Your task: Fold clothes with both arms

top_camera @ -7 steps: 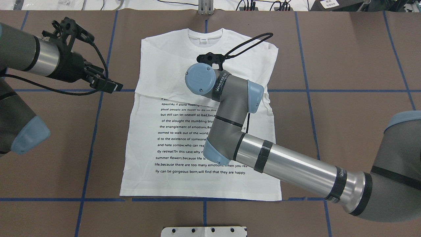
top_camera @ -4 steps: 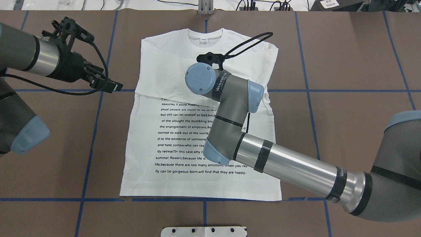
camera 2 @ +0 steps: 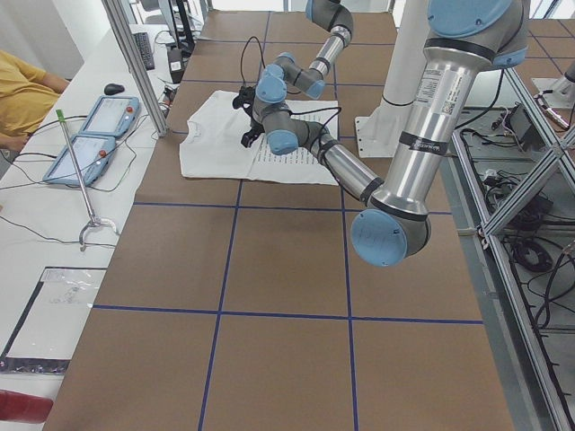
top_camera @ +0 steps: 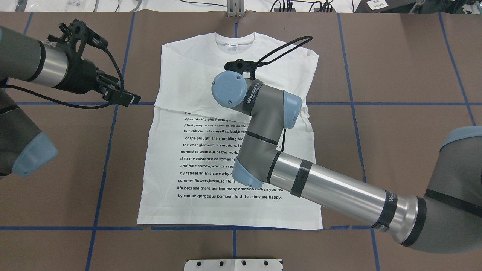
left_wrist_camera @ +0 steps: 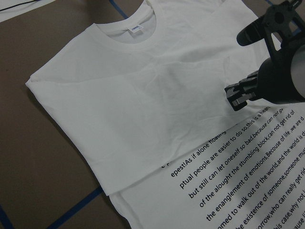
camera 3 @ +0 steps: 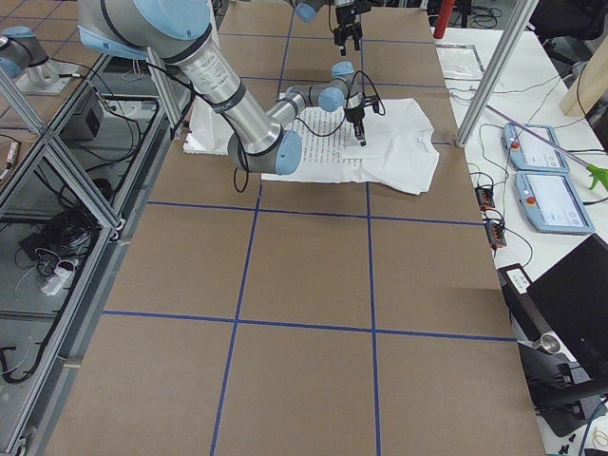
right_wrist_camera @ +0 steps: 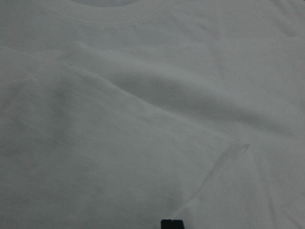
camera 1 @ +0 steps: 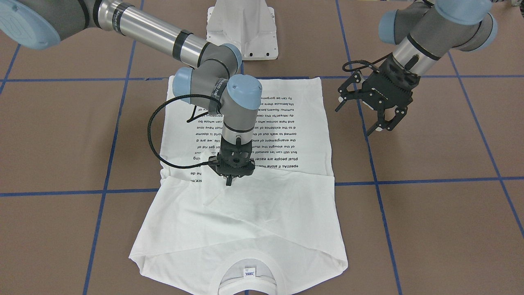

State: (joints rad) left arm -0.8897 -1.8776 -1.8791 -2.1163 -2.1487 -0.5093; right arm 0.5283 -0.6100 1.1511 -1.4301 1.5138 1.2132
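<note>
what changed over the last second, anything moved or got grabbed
Almost nothing. The right gripper and its wrist edged very slightly toward the collar, fingertips together just above the shirt; nothing was visibly picked up or let go. The left gripper stayed open off to the side of the shirt, and the shirt's fold looks unchanged.

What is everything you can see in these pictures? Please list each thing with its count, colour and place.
T-shirt: one, white with black text, flat on the table's middle.
table: one, brown with blue lines, under everything.
pedestal base: one, white, at the robot's side of the table.
pendants: two, grey-blue, on the side bench.
person: one, yellow sleeve, beside that bench.
left gripper: one, black, open, beside the T-shirt.
right gripper: one, black, shut, pointing down over the T-shirt.
</note>
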